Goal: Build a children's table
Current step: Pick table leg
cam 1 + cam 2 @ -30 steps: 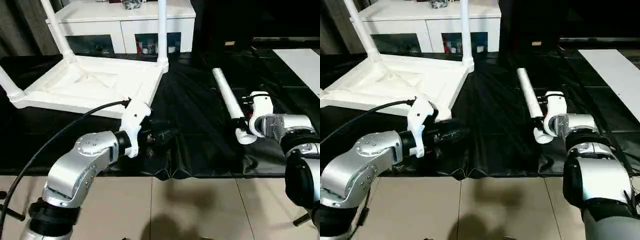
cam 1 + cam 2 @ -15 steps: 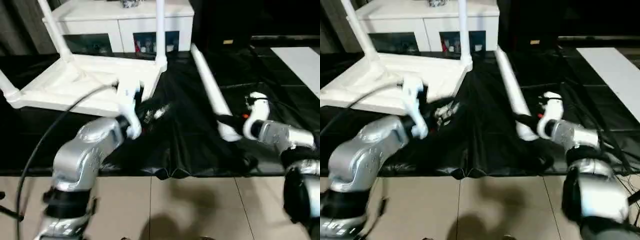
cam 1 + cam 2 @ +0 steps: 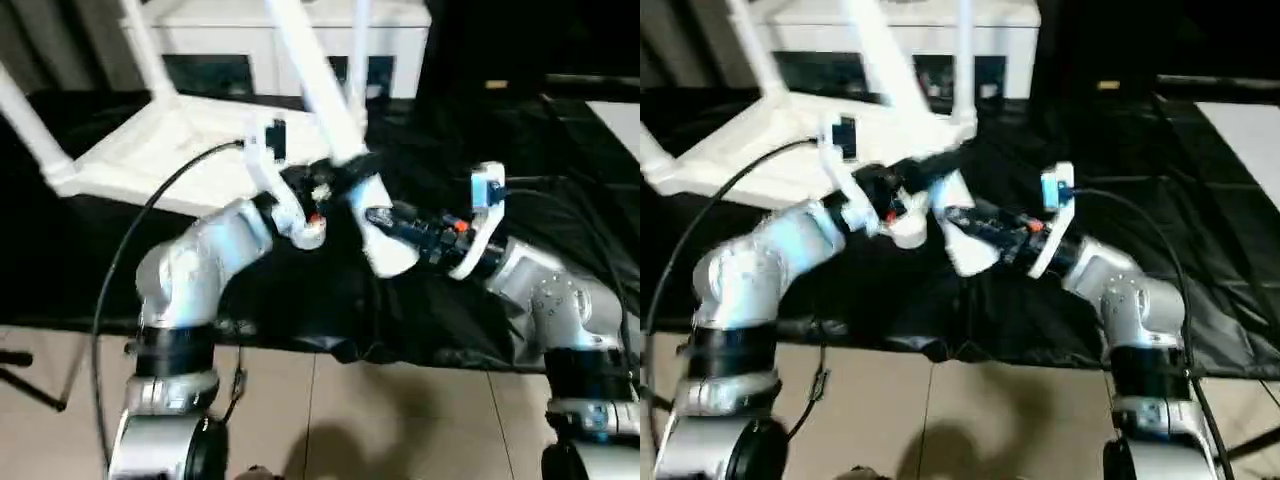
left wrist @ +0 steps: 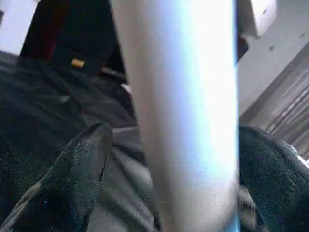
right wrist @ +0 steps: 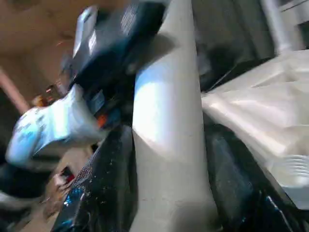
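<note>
Black sheeting (image 3: 420,310) covers the floor under the upturned white ribbed tabletop (image 3: 170,150), three legs already standing in its sockets. Head view: the right gripper holds the fourth tapered leg (image 3: 330,110) aloft beside it. Left wrist: left gripper (image 4: 174,164) fingers flank the smooth tube. Right wrist: right gripper (image 5: 169,159) clamps its fat end. I'd line up over the empty socket, then push straight.

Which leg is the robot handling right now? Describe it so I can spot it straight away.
Start at the upturned white tabletop on the black sheet. Just in front of its near right corner, a loose white leg slants up, its thick end low. Unlike the legs standing in corner sockets, it is clamped in the right gripper, with the left gripper open around it.
</note>
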